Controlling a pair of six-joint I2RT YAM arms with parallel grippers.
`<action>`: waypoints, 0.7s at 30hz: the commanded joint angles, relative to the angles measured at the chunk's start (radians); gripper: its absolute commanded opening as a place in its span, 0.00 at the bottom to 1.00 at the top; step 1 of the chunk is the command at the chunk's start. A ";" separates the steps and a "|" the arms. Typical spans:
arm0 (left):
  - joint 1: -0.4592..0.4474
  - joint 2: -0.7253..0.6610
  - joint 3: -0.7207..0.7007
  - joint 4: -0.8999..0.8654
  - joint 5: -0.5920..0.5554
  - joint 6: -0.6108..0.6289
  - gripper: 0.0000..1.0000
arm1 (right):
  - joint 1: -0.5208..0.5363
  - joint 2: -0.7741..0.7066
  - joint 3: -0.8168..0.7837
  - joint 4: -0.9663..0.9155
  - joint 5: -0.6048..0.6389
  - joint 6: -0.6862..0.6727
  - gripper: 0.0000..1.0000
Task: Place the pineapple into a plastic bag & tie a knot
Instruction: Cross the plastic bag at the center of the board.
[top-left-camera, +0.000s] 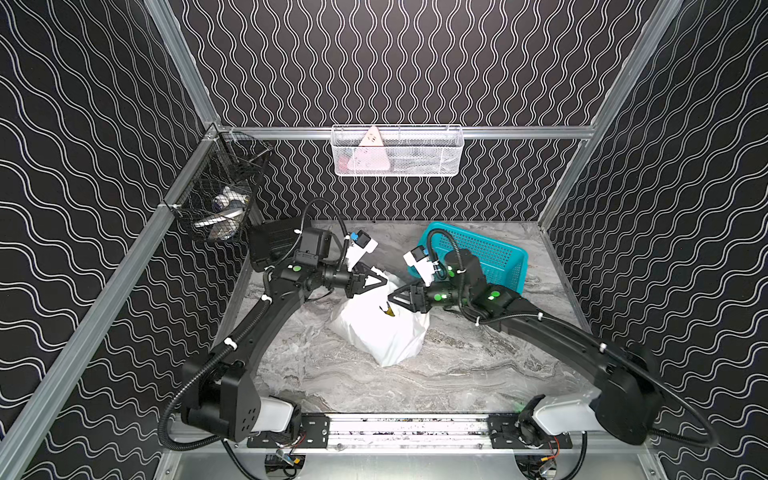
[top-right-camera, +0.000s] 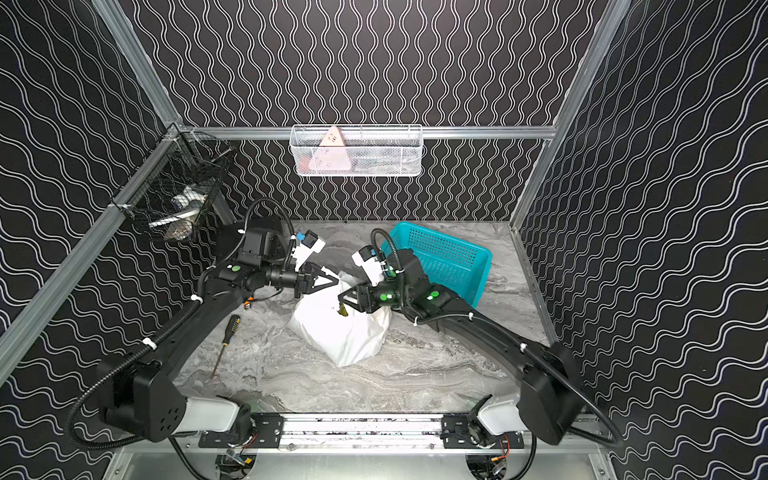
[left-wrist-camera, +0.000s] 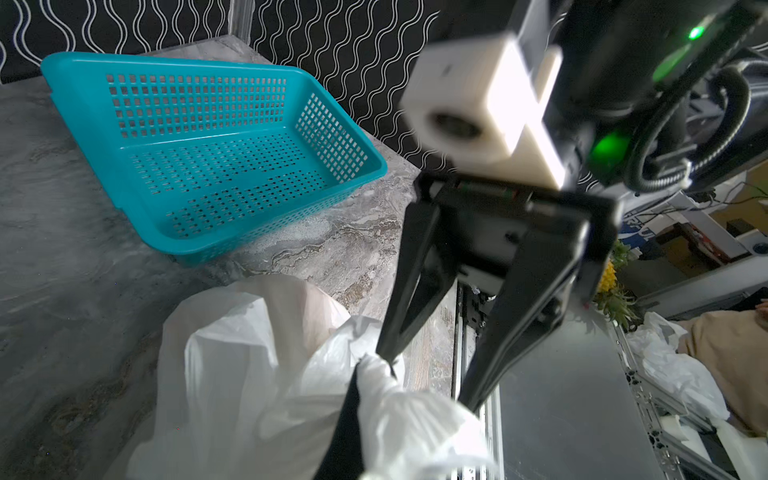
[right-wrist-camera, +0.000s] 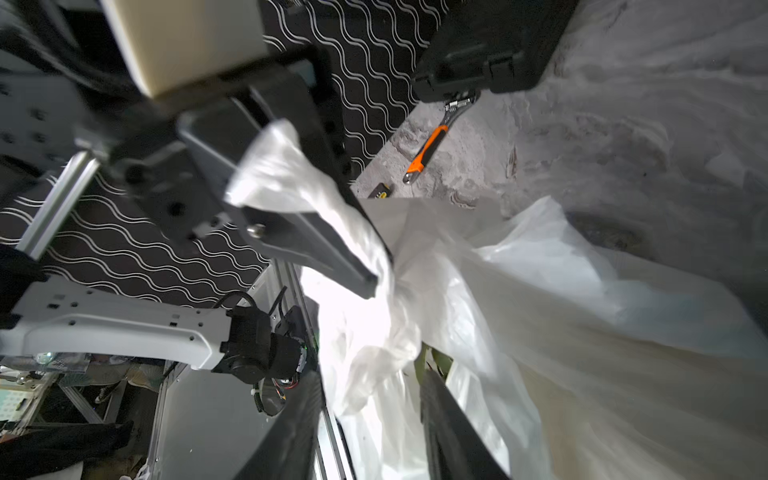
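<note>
The white plastic bag (top-left-camera: 384, 332) (top-right-camera: 345, 334) lies bulging mid-table in both top views. A yellow-green tip of the pineapple (top-left-camera: 390, 311) pokes from its mouth; its green leaves (right-wrist-camera: 428, 361) show in the right wrist view. My left gripper (top-left-camera: 383, 283) (left-wrist-camera: 365, 382) is shut on a twisted bag handle (right-wrist-camera: 286, 166), whose tail fans out past the fingers. My right gripper (top-left-camera: 393, 296) (right-wrist-camera: 370, 386) faces it, jaws apart, with loose bag plastic between them. Crumpled plastic (right-wrist-camera: 382, 332) is bunched between both grippers; whether it is a knot I cannot tell.
A teal basket (top-left-camera: 494, 253) stands tilted behind the right arm. A screwdriver (top-right-camera: 226, 332) lies left of the bag and an orange-handled wrench (right-wrist-camera: 428, 149) by a black case (top-left-camera: 272, 241). A white mesh basket (top-left-camera: 397, 151) and a black wire one (top-left-camera: 220, 203) hang on the walls.
</note>
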 joint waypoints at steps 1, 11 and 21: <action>0.000 -0.020 -0.016 0.051 0.065 0.071 0.00 | -0.024 -0.017 0.013 -0.068 -0.015 -0.159 0.51; -0.006 -0.029 -0.012 0.018 0.112 0.124 0.00 | -0.027 0.161 0.167 -0.144 -0.079 -0.489 0.76; -0.010 -0.020 -0.012 0.021 0.131 0.129 0.00 | -0.029 0.273 0.241 -0.160 -0.186 -0.572 0.54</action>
